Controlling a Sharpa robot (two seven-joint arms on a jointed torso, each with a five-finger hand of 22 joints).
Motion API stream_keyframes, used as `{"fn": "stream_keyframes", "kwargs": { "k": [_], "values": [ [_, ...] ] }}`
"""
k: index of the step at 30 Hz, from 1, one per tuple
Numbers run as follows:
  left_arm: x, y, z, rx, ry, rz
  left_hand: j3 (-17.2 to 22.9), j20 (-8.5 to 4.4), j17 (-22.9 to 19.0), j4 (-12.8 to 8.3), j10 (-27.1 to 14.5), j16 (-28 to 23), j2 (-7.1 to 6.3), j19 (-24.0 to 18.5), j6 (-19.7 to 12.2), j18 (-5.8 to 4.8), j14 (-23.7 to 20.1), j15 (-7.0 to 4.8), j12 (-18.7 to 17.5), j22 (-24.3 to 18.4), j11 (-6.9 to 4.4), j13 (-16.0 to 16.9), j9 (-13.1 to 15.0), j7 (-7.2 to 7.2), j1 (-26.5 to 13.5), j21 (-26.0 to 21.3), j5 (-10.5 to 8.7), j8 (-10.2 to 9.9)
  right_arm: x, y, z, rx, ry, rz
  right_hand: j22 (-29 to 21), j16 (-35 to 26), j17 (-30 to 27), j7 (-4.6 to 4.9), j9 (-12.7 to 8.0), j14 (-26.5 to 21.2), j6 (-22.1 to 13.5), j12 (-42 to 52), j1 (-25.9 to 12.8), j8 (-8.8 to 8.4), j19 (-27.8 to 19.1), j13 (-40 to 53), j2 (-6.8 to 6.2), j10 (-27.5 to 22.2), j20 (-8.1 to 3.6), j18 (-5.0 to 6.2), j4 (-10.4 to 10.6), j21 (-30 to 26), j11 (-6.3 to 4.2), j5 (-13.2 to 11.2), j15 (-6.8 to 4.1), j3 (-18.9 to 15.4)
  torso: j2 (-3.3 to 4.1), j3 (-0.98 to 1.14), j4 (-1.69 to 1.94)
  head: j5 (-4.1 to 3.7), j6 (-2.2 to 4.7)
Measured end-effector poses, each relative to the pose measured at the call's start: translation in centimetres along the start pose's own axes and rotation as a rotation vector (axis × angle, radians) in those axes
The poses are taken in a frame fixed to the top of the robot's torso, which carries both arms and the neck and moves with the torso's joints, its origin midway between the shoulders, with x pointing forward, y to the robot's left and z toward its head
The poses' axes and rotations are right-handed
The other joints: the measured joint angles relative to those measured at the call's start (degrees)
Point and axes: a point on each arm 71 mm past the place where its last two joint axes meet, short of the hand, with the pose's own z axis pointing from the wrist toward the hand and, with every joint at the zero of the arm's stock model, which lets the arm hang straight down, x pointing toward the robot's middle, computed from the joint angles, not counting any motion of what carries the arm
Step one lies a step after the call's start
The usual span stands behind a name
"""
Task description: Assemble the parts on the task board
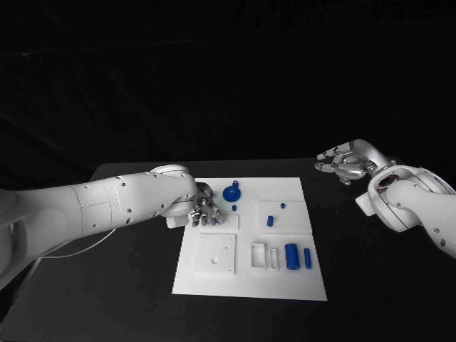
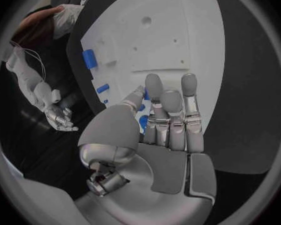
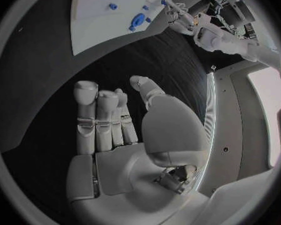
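Trouble could come from the left robot hand (image 1: 204, 211), most likely holding something over the board (image 1: 290, 285) near a blue knob (image 1: 233, 191): a nudge scatters parts. Right robot hand (image 1: 346, 162) idles open, right.

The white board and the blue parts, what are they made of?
Board: probably matte plastic; plain white, with no shine and clean-cut pockets. Blue parts: likely smooth plastic too, solid even colour with a faint sheen. Neither can be told for sure.
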Motion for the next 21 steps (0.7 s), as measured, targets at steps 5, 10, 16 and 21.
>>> {"fn": "stream_keyframes", "kwargs": {
  "k": [5,10,16,21],
  "values": [
    [-0.7,-0.2,-0.2,0.002,0.002,-0.007,-0.01,0.00,0.00,0.00,0.01,0.00,0.00,0.00,0.00,0.00,0.01,0.01,0.00,0.00,0.01,0.00,0.25,0.00,0.00,0.00,-0.21,0.00,0.1,0.0,0.0,0.000,0.002,0.001,0.04,0.00,0.00,0.00,0.00,0.00,0.00,0.00,0.00,0.00,0.00,0.00,0.00,0.00,0.00,0.00,0.00,0.00,0.00,0.00,0.00,0.00,-0.05,0.00,-0.07,0.02,0.05],
    [-0.9,-0.6,-0.2,0.006,0.018,-0.013,0.03,0.00,0.00,-0.03,0.10,0.00,0.00,0.00,0.00,0.00,-0.01,0.00,0.00,-0.01,0.10,-0.06,0.30,0.00,0.00,0.00,-0.22,-0.06,0.2,0.1,0.1,0.000,0.004,0.002,0.05,0.00,0.06,0.00,0.00,0.00,0.00,0.00,0.00,0.00,0.00,0.00,0.00,0.00,0.00,0.00,0.14,0.00,0.00,0.00,0.00,0.14,-0.05,-0.01,-0.08,0.01,0.19],
    [-1.6,-0.6,-0.5,0.010,0.050,-0.035,-0.12,0.02,-0.06,-0.18,0.10,0.00,0.29,-0.02,0.01,0.00,-0.33,-0.12,-0.39,-0.01,0.10,-0.24,0.42,0.00,0.29,-0.22,-0.44,-0.21,0.3,0.2,0.0,-0.004,0.007,0.004,0.04,-0.18,0.06,0.00,0.00,0.00,0.00,0.00,0.00,0.00,0.00,0.00,0.00,0.00,0.00,0.00,-1.01,0.00,0.00,-0.49,0.00,0.95,-0.02,-0.02,-0.03,-0.07,0.40],
    [-2.8,-0.2,-1.2,0.056,0.084,-0.093,-0.12,0.22,-0.09,-0.18,0.10,-0.03,0.30,-0.21,0.01,0.00,-0.41,-0.03,-0.68,-0.01,0.10,-0.35,0.48,-0.01,0.30,-0.51,-1.09,-0.22,0.7,0.8,-0.1,-0.029,0.020,0.008,0.04,-0.23,0.06,0.45,-0.05,0.00,-0.46,0.00,0.80,0.00,0.00,0.00,0.80,0.00,0.00,0.00,-3.97,0.00,0.00,-2.85,0.00,1.44,-0.03,-0.03,0.02,-0.16,0.77]
  ]
}}
